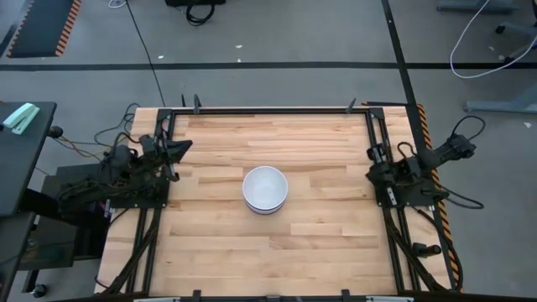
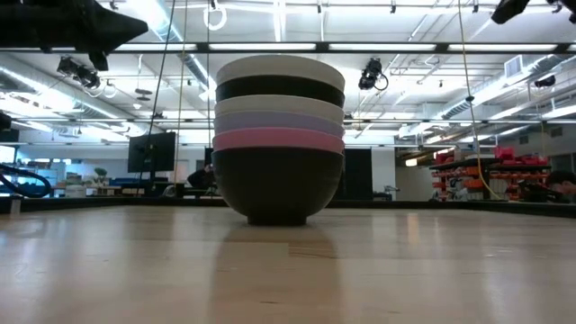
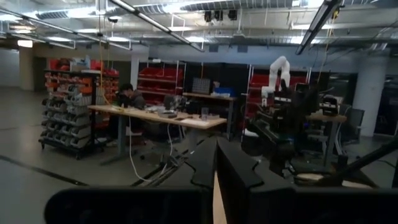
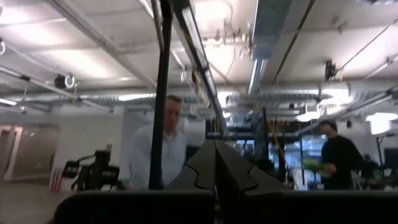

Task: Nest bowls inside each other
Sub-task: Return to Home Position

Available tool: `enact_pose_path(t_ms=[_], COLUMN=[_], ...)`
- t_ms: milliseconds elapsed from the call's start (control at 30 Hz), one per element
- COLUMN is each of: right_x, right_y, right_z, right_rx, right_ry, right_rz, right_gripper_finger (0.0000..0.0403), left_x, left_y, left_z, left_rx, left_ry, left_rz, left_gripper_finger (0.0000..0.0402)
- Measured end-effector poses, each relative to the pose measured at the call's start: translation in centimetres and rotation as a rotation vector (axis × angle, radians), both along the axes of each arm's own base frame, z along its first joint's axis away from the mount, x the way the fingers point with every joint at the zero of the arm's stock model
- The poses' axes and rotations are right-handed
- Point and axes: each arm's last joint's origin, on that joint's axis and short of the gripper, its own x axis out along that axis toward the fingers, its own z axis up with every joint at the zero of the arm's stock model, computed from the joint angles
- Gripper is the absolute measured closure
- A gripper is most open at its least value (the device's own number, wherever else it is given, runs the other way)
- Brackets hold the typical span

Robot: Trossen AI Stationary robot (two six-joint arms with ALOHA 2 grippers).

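All the bowls stand nested in one stack (image 2: pixel 279 135) at the table's middle. The stack rests on the foot of a black bowl (image 2: pixel 277 184). Above it come the pink rim (image 2: pixel 279 139), the lavender-blue rim (image 2: pixel 279 121), a white one, a black one, and a white bowl on top (image 1: pixel 265 189). My left gripper (image 3: pixel 214 163) is shut and parked at the table's left edge (image 1: pixel 180 148), well away from the stack. My right gripper (image 4: pixel 214 155) is shut too, folded back at the right edge (image 1: pixel 460 149). Neither touches a bowl.
Bare wooden tabletop (image 1: pixel 319 243) lies all around the stack. Black frame rails (image 1: pixel 373 134) and cable bundles run along the left and right edges. A person (image 4: pixel 163 149) and another (image 4: pixel 336 158) stand in the room beyond the table.
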Motion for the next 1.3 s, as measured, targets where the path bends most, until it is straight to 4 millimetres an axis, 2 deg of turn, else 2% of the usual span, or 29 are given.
enact_pose_path(t_ms=[300, 467, 700, 867, 1133, 1300], right_x=[1.1, 1.3, 1.7, 1.6, 1.8, 1.8], right_y=[0.5, 0.6, 0.8, 0.8, 0.9, 0.9], right_z=[-2.4, -3.4, -5.9, -5.8, -6.8, -6.8], right_rx=[0.035, 0.035, 0.036, 0.025, 0.031, 0.037], right_ry=[0.294, 0.395, 0.409, 0.399, 0.504, 0.509], right_rz=[0.075, 0.082, 0.083, 0.079, 0.090, 0.092], right_gripper_finger=[0.0396, 0.0396, 0.0396, 0.0396, 0.0396, 0.0396], left_x=[0.3, 0.3, 0.4, 0.4, 0.4, 0.4], left_y=[0.1, 0.1, 0.1, 0.1, 0.1, 0.1], left_z=[-0.9, -1.6, -1.8, -1.9, -2.8, -3.1], left_rx=[-0.028, -0.061, -0.076, -0.079, -0.110, -0.127], left_ry=[0.095, 0.158, 0.172, 0.181, 0.274, 0.297], left_rz=[-0.001, -0.004, -0.006, -0.006, -0.006, -0.006], left_gripper_finger=[0.0389, 0.0382, 0.0381, 0.0389, 0.0378, 0.0382])
